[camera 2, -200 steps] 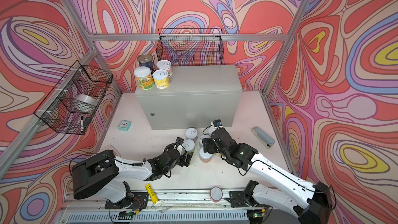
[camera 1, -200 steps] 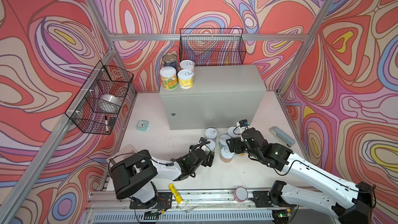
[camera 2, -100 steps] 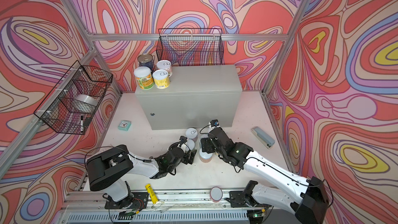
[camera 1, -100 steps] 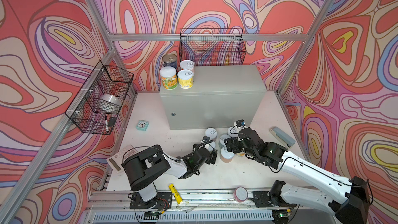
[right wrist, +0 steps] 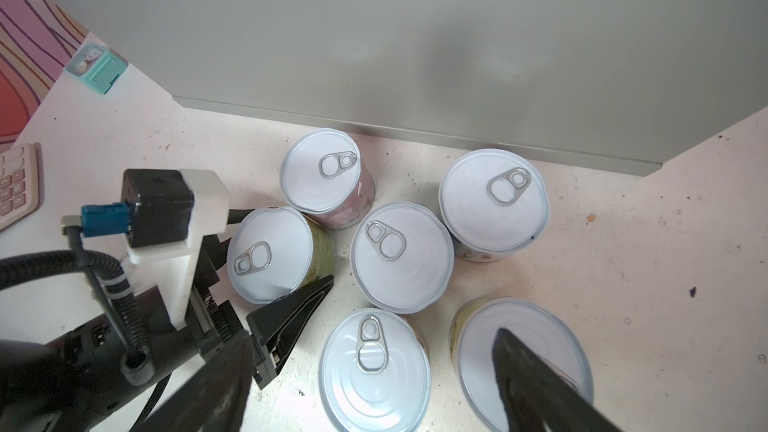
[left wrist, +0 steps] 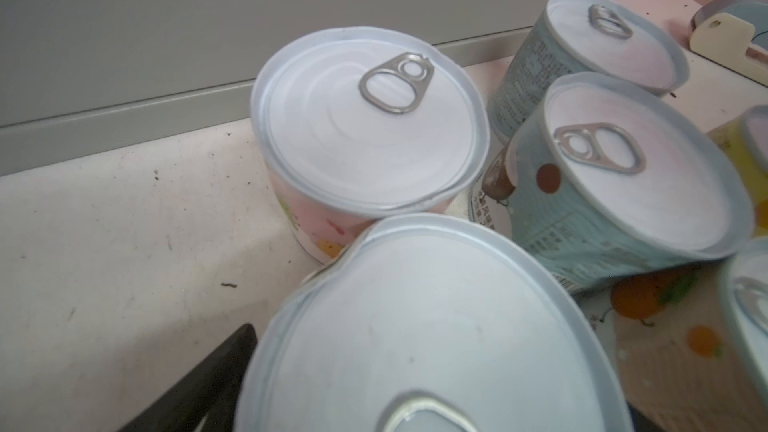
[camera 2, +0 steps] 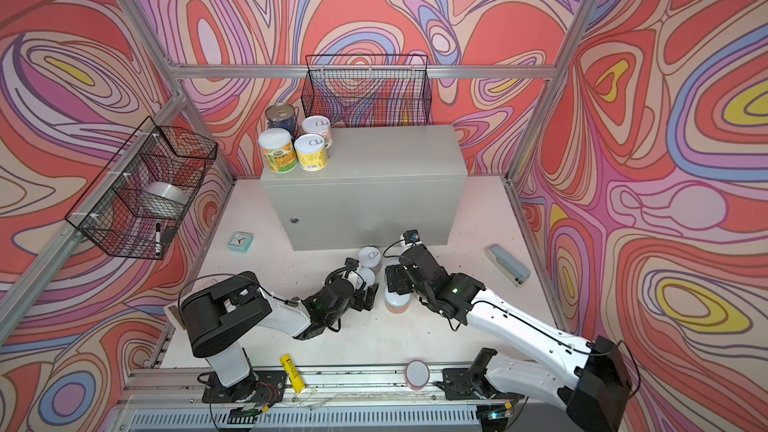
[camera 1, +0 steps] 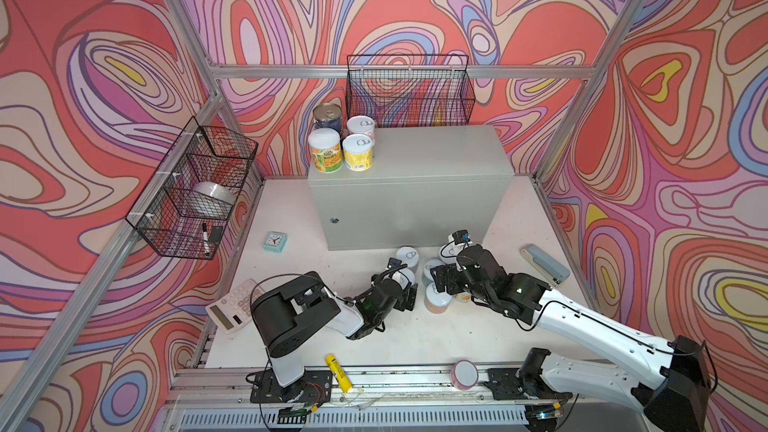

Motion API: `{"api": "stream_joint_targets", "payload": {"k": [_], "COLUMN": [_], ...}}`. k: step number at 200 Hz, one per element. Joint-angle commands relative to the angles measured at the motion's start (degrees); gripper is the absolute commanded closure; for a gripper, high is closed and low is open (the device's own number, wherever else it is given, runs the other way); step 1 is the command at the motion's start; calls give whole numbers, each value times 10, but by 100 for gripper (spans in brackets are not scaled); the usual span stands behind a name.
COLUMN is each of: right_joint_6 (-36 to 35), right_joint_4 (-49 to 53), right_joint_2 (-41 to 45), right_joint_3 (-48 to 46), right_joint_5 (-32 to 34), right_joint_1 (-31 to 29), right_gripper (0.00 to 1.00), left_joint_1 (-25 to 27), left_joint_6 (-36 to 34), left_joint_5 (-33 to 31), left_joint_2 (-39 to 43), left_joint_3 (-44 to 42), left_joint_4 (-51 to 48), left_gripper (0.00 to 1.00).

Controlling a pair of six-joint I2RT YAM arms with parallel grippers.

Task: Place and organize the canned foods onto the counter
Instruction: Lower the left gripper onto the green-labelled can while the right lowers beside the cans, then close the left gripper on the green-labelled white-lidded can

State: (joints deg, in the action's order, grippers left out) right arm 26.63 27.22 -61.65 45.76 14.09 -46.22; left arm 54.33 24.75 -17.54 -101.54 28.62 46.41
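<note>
**Grey counter (camera 1: 436,160): four cans up top, six at its foot**

On the counter's flat top, at the end on the left arm's side: four cans (camera 1: 358,153), upright, packed two by two. One has a bare-metal lid, the rest white.

On the table at the foot of the counter's front: six cans (right wrist: 401,255), upright, white pull-tab lids, bunched close together.

Left gripper (right wrist: 278,255): low in that bunch. Jaws spread wide, one finger on either side of the green-label can (right wrist: 322,243), which stands in the second row out from the counter.

Right gripper (camera 1: 441,282): above the row farthest from the counter. Jaws wide, holding nothing.
</note>
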Motion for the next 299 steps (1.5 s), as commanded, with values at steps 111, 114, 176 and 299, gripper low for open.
{"api": "stream_joint_targets", "payload": {"k": [111, 114, 176, 299], "right_joint_6": [-28, -28, -35, -52], "right_joint_4": [-33, -34, -47, -62], "right_joint_2": [-31, -32, -44, -63], "right_joint_3": [16, 16, 15, 42], "right_joint_5": [-2, -2, -3, 7], "right_joint_1": [-3, -2, -3, -3], "right_gripper": [8, 8, 8, 8], "left_joint_1": [-11, -11, -11, -3], "left_joint_6": [5, 3, -2, -15], "left_joint_5": [9, 9, 0, 10], "left_joint_2": [-8, -7, -11, 109], "left_joint_3": [61, 62, 79, 68], "left_joint_4": [-64, -68, -109, -247], "left_gripper": [5, 5, 18, 100]}}
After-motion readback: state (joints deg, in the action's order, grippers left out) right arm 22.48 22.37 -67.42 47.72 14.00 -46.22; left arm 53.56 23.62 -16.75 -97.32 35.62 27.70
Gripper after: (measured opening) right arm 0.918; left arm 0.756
